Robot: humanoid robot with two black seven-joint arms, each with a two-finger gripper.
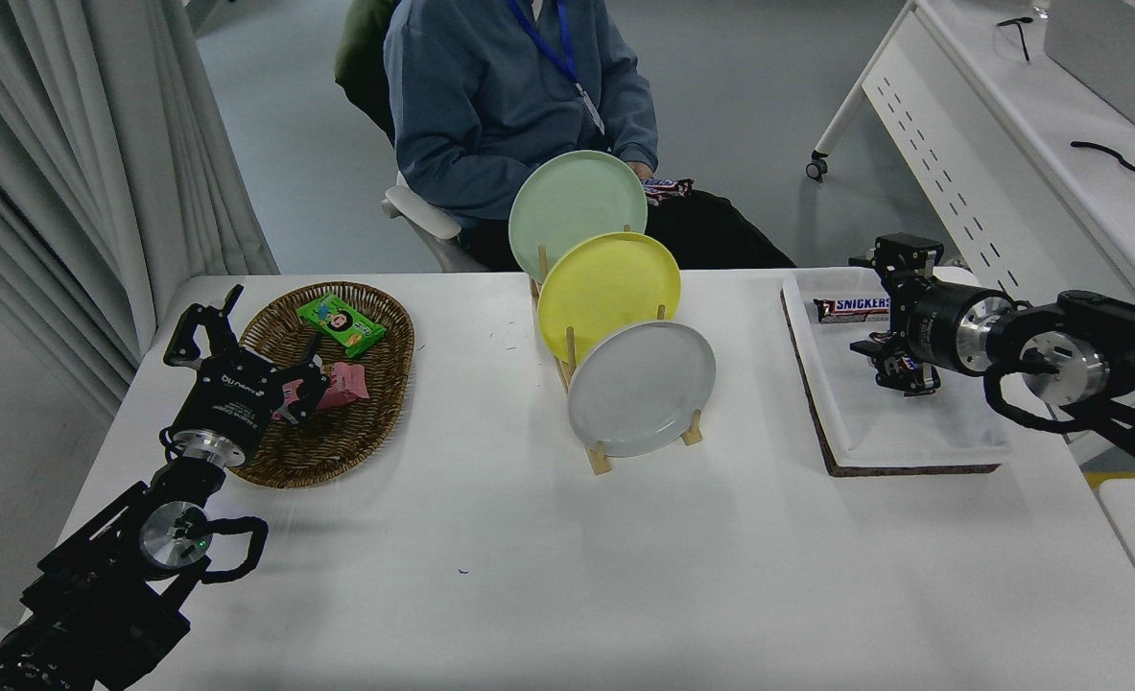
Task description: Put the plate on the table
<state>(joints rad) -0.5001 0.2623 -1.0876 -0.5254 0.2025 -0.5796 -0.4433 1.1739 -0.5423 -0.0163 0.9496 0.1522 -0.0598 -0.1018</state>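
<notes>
Bare tabletop (567,576) nearest. Left tool (241,336) parked at 8 o'clock, fingers spread, empty. Grey plate (641,388) upright in front slot of wooden rack (598,459), centre. Right tool (888,321) at 3 o'clock, above white tray (898,432), spread wide, empty. Risks: sideways approach clips yellow plate (608,293) behind, tips rack; thin rim slips from grip.

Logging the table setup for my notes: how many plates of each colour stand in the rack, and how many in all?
Light-grey plate: 1
Yellow plate: 1
Pale green plate: 1
Total: 3, all upright in the wooden rack
</notes>
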